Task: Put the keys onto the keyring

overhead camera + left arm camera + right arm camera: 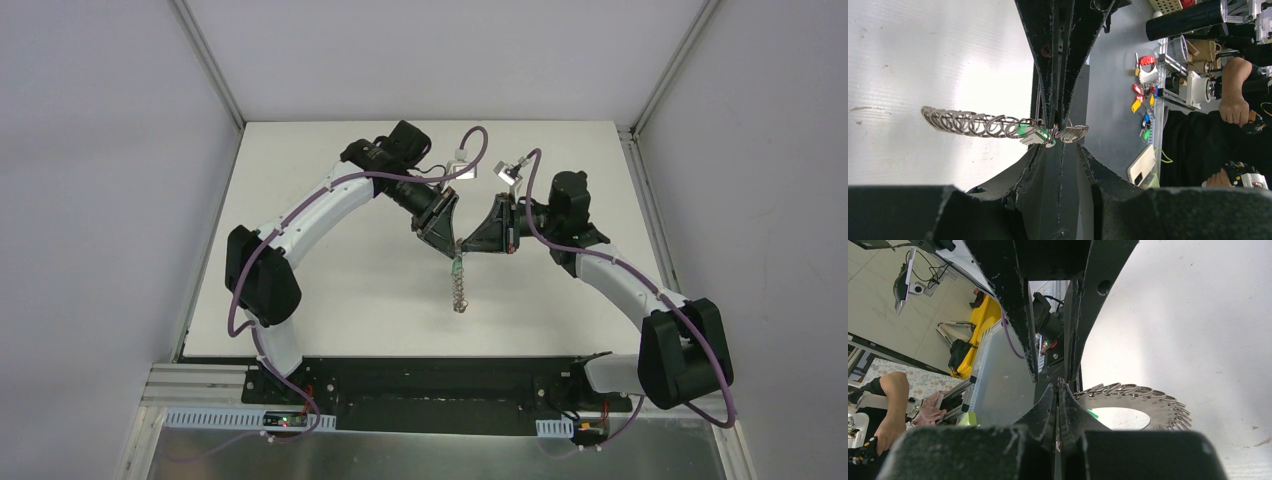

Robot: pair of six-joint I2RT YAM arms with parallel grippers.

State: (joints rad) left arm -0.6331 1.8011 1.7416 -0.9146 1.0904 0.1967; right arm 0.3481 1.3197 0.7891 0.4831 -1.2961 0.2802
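Both arms meet over the middle of the white table (pixel 330 290). The left gripper (pixel 455 244) and right gripper (pixel 467 246) are tip to tip. The right jaws are pinched shut on the keyring (pixel 458 285) rim, and we see a gap between the left jaws in both wrist views. The ring hangs from that pinch toward the near edge; we can't tell if its free end touches the table.

The green-headed key (pixel 1030 133) sits right at the pinch, against the ring's wire loops. We can't tell whether it's threaded on.

The tabletop is matte white with a few scuffs. Grey walls (pixel 100 200) and aluminium posts (pixel 210 65) box in the cell. Past the table edge we see coloured key tags (pixel 1144 97), a black cylinder (pixel 1188 20) and a person's forearm (pixel 1235 90). The right wrist view shows tiled floor (pixel 878 305) and a yellow object (pixel 982 322).
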